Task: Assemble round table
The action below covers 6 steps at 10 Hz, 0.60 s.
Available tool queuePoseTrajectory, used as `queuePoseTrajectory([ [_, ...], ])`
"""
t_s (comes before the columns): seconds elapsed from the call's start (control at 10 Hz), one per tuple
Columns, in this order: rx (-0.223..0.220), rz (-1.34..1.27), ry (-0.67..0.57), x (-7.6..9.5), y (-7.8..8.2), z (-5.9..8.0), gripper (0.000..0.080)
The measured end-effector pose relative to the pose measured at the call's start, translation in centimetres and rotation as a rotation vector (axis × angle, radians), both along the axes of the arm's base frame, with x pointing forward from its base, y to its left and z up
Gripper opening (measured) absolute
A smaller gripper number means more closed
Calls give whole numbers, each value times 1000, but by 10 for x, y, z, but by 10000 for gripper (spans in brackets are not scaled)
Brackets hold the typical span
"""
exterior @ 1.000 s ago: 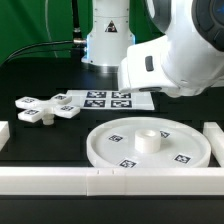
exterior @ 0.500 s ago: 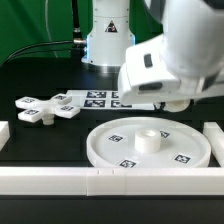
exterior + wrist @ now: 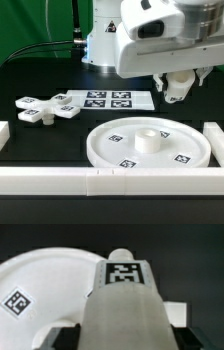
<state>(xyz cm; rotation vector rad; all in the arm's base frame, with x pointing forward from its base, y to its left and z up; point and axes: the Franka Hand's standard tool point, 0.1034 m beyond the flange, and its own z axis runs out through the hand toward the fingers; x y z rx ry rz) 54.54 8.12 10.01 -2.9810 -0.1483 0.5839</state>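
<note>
Moved: since a second ago my arm (image 3: 165, 35) has lifted off the scene. That uncovers the end of the marker board (image 3: 105, 99) on the exterior view's right and brings my gripper (image 3: 178, 92) into sight.
Arm: it fills the upper part of the exterior view's right, well above the table (image 3: 40, 80).
Rails: long white rails (image 3: 100, 181) edge the table at the front and both sides.
Disc: the big rimmed disc (image 3: 110, 135) lies flat just behind the front rail, tags up, with a raised hub (image 3: 148, 139) at its middle.
Marker board: it lies flat beyond the disc, not touching it.
Cross: the four-armed cross (image 3: 42, 108) stands on its short stem, just beside the marker board's end on the exterior view's left.
Leg: the short round leg (image 3: 122, 308) is off the table in my grip, its tag facing the wrist camera and the disc's curved rim behind it.
Fingers: my fingers (image 3: 62, 339) are half open, one on each side of the leg, holding it.
</note>
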Motion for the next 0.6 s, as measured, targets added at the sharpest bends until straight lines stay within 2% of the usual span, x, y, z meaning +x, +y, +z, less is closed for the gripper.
queuePoseTrajectory([
  [0.3, -3, -21, -207, 6, -3, 0, 409],
  [0.4, 0, -6, -280, 12, -5, 5, 409],
  [0.6, 0, 2, -431, 21, -11, 26, 409],
])
